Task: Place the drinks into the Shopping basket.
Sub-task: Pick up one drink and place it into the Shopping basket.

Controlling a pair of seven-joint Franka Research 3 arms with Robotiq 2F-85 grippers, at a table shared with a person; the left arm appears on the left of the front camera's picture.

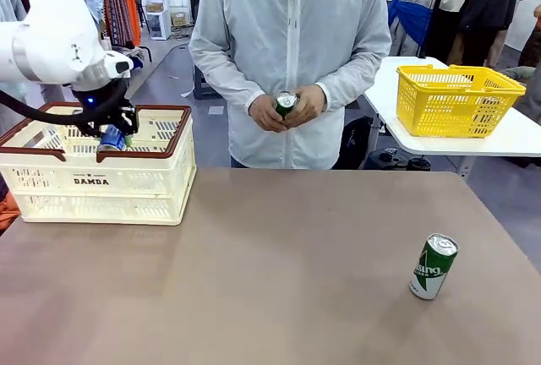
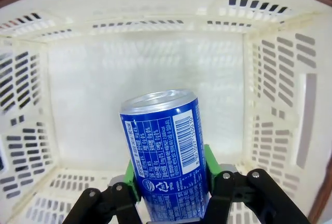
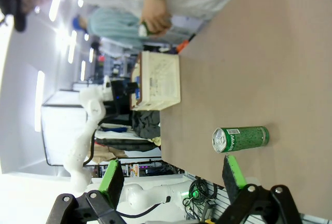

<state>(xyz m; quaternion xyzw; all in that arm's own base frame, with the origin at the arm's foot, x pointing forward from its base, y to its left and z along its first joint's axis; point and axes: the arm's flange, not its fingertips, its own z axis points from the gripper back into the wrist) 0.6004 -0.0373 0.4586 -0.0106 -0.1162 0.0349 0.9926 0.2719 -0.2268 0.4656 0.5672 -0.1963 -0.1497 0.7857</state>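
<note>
My left gripper is shut on a blue can and holds it over the open top of the cream Shopping basket at the table's left. In the left wrist view the blue can sits between the green pads, above the basket's bare floor. A green can stands on the table at the right; the right wrist view shows that green can beyond my open right gripper. The person holds another green can in both hands.
A yellow mesh basket sits on a white side table at the far right. The person stands at the far edge of the brown table, hands close to the belly.
</note>
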